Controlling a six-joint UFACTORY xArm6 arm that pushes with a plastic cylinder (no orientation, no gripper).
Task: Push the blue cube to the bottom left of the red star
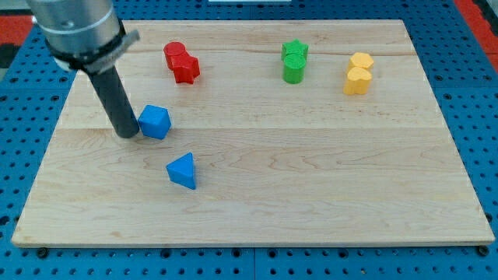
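Observation:
The blue cube [155, 122] lies on the wooden board [311, 179] at the view's left. My tip [127, 134] touches the cube's left side. The red star [186, 68] sits above and to the right of the cube, near the view's top. A second red block [174, 53] lies against the star's upper left.
A blue triangular block [183, 171] lies below and to the right of the cube. A green star [295, 50] and a green cylinder [294, 68] sit at the top centre. Two yellow blocks [359, 74] sit at the top right.

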